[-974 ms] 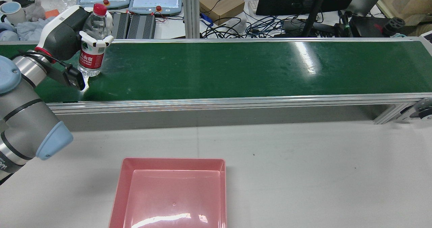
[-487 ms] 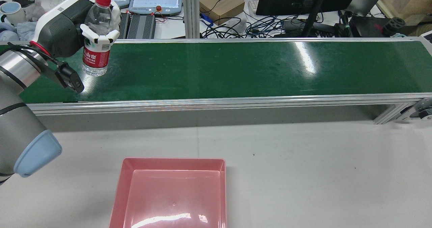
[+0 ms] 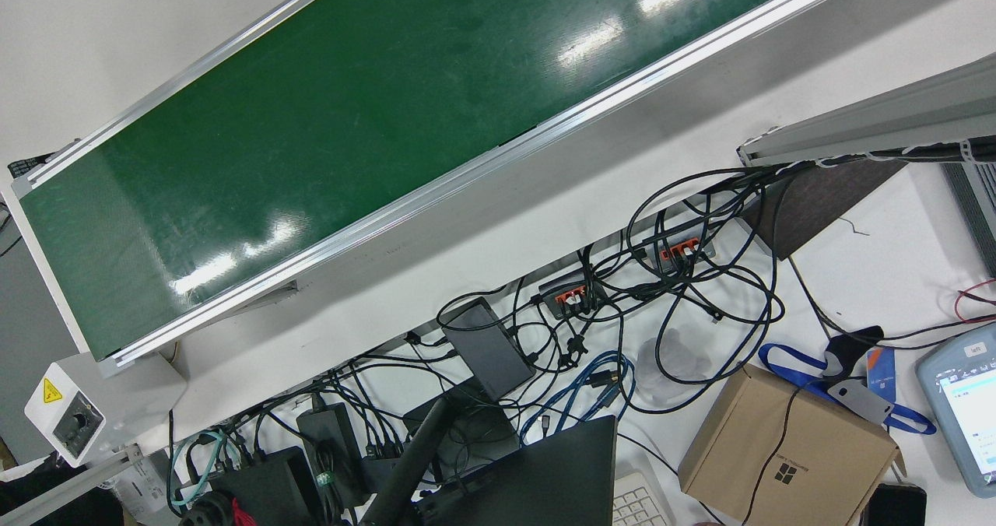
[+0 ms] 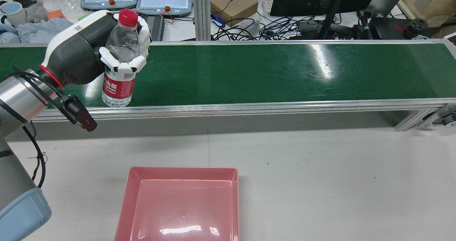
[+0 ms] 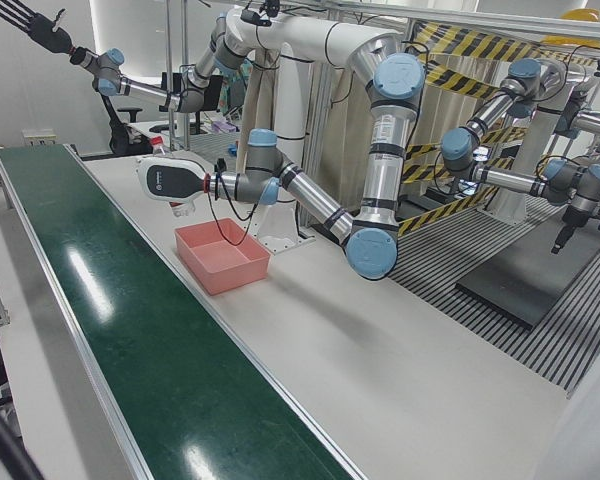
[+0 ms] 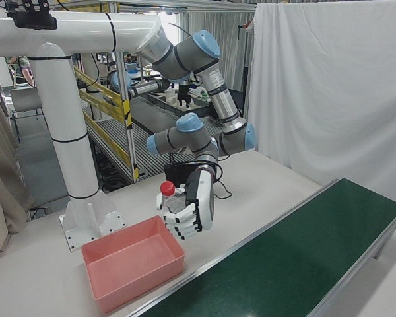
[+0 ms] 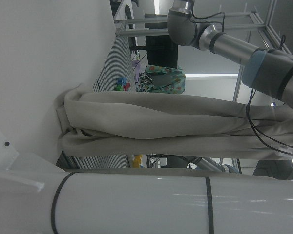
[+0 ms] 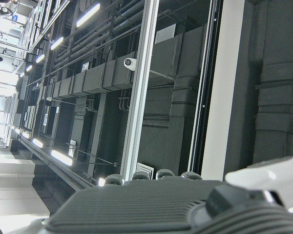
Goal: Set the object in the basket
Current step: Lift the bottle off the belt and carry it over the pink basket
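Left hand (image 4: 107,45) is gripping the water bottle (image 4: 119,70), white fingers (image 4: 123,65) wrapping around its middle just above the red label. Bottle is standing roughly upright, red cap on top, clear body showing between the fingers. In the rear view its base is showing over the near edge of the green conveyor belt (image 4: 270,73), just above the aluminium rail; whether it is touching the belt or hanging clear cannot be told from that view. In the right-front view the same hand (image 6: 193,206) is holding the bottle (image 6: 169,198) in the air, above and just beside the far corner of the pink basket (image 6: 133,271).

Basket (image 4: 180,207) is sitting on the white table (image 4: 320,177), on the robot's side of the belt and well apart from it, with nothing showing inside. Left-front view is showing the basket (image 5: 222,255) next to the belt's rail, with the hand (image 5: 170,182) above and beyond it; the bottle is mostly hidden there.

Right hand: the right hand view is showing only ceiling ducts and the dark back of the hand (image 8: 151,204), so finger position cannot be told. Front view is showing the belt (image 3: 311,129) bare, plus cables and a cardboard box (image 3: 786,440) on the operators' side.
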Tool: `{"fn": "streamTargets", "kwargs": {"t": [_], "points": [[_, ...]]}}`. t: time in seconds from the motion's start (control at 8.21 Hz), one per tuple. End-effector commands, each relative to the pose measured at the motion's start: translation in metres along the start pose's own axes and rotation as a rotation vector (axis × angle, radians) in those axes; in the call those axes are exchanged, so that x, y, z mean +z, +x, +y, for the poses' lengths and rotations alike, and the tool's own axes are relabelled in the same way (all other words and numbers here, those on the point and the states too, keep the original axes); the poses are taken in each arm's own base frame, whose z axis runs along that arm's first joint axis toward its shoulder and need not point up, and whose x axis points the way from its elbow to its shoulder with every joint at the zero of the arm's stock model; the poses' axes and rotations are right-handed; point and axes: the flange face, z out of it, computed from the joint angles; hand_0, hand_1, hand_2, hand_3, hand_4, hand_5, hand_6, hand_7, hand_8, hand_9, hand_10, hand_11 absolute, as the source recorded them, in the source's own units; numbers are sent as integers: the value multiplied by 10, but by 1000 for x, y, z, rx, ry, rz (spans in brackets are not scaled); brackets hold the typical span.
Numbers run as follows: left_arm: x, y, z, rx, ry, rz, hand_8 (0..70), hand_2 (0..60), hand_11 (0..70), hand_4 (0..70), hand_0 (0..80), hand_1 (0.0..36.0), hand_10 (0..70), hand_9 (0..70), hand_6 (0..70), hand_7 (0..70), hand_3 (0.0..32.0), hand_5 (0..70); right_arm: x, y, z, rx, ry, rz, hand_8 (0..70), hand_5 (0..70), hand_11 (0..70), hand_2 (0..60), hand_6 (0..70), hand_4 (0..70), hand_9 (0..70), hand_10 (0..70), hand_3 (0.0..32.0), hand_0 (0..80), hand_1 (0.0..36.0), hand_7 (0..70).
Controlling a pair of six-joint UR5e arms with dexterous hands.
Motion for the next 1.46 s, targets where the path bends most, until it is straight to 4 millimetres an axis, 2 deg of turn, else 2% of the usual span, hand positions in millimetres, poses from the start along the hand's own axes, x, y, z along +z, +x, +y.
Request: {"fn": "streamTargets", "kwargs": {"t": [0.0,0.12,0.24,0.37,0.49,0.61,0.73,0.85,0.97,1.1,1.22,1.34], "points": [[-8,-84,48,-9,-30,-86,700,600,700,700,800,271,700,700,700,700,0,700,0,1,0,1,2,1,0,0,0,0,0,0,0,0,0,0,0,0],[-13,-89,48,-13,-19,-74,700,600,700,700,800,269,700,700,700,700,0,700,0,0,0,0,0,0,0,0,0,0,0,0,0,0,0,0,0,0],[-19,-96,39,-18,-23,-74,700,600,700,700,797,260,700,700,700,700,0,700,0,0,0,0,0,0,0,0,0,0,0,0,0,0,0,0,0,0],[-41,-117,16,-36,-12,-76,700,589,700,700,762,233,700,700,700,700,0,700,0,0,0,0,0,0,0,0,0,0,0,0,0,0,0,0,0,0],[-57,-116,9,-46,19,-37,700,496,700,655,747,220,700,700,700,700,0,700,0,0,0,0,0,0,0,0,0,0,0,0,0,0,0,0,0,0],[-66,-116,22,-59,13,-37,700,458,700,637,775,220,700,700,700,700,0,700,0,0,0,0,2,0,0,0,0,0,0,0,0,0,0,0,0,0],[-70,-114,25,-53,22,-44,700,454,700,646,781,223,700,700,700,700,0,700,0,0,0,0,0,0,0,0,0,0,0,0,0,0,0,0,0,0],[-71,-112,25,-50,28,-48,700,385,700,572,800,225,700,700,700,690,0,700,0,0,0,0,0,0,0,0,0,0,0,0,0,0,0,0,0,0],[-72,-107,28,-62,19,-39,700,229,700,544,800,198,700,700,700,677,0,700,0,0,0,0,0,0,0,0,0,0,0,0,0,0,0,0,0,0],[-78,-92,46,-88,-24,-18,700,0,700,456,697,82,700,700,700,614,0,700,0,0,0,0,0,0,0,0,0,0,0,0,0,0,0,0,0,0],[-81,-90,55,-106,-46,-16,700,0,700,361,515,0,655,700,548,536,0,700,0,0,0,0,2,0,0,0,0,0,0,0,0,0,0,0,0,0],[-85,-90,64,-126,-65,-14,596,0,700,310,425,0,556,700,434,497,0,672,0,0,0,0,0,0,0,0,0,0,0,0,0,0,0,0,0,0]]}}
